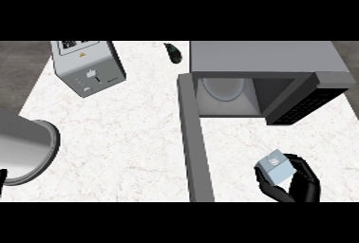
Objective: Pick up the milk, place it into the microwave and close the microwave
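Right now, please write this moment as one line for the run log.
stage: milk grasped, not yet placed | right hand: shut on milk | milk: outside microwave, near its opening | microwave door: open

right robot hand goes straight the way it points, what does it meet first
Likely the microwave, at its dark panel right of the open cavity; the right robot hand, holding the milk, points toward it. Depth is unclear.

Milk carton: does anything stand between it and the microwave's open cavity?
Nothing visible does. The milk carton, held in the right hand, is in front of the open microwave, with only counter between it and the cavity. The open door stands to the carton's left, beside the path, not across it.
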`<state>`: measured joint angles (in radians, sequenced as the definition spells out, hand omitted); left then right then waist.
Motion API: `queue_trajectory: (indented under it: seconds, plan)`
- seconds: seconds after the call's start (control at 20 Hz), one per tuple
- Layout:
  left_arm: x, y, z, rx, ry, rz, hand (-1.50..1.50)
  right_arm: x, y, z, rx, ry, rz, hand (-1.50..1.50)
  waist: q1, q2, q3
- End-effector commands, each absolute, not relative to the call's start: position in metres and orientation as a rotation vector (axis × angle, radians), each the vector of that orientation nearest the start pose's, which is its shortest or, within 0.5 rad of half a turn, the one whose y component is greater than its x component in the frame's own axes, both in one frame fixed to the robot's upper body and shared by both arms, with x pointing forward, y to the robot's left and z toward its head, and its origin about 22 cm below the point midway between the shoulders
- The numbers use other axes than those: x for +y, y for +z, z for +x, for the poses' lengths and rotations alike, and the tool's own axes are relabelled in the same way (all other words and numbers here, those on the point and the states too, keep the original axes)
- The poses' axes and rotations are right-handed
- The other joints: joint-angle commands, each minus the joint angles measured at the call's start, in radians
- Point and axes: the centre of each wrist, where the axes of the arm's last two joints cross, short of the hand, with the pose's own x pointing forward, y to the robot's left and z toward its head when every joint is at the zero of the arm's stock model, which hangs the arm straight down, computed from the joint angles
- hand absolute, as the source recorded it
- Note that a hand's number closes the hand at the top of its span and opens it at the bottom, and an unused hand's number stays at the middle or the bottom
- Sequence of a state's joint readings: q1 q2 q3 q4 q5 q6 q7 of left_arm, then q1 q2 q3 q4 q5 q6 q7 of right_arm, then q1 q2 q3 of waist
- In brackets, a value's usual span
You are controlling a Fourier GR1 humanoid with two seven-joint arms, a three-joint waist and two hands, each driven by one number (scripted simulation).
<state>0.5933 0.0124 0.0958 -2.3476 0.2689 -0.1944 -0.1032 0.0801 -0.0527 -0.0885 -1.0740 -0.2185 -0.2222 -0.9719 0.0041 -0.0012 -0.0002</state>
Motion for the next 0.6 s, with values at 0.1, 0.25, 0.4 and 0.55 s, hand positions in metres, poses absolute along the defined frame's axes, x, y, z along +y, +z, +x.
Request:
queue_trajectory:
  seconds: [0.1, 0.25, 0.4, 0.55]
  plan:
    - [0.275, 0.104, 0.093, -1.948, 0.122, -0.021, -1.50, -0.296, -0.087, 0.236, -1.996, -0.121, -0.162, 1.50, 0.008, 0.002, 0.001]
    - [0.281, 0.095, 0.094, -1.945, 0.093, -0.037, -1.50, -0.315, -0.087, 0.254, -1.982, -0.027, -0.023, 1.50, 0.021, 0.004, 0.001]
    - [0.266, 0.099, 0.074, -1.925, 0.129, -0.062, -1.50, -0.316, -0.083, 0.251, -1.991, 0.035, 0.056, 1.50, 0.015, -0.001, 0.001]
    - [0.273, 0.085, 0.089, -1.932, 0.106, -0.041, -1.50, -0.296, -0.072, 0.266, -2.015, 0.016, 0.180, 1.50, 0.005, 0.000, 0.000]
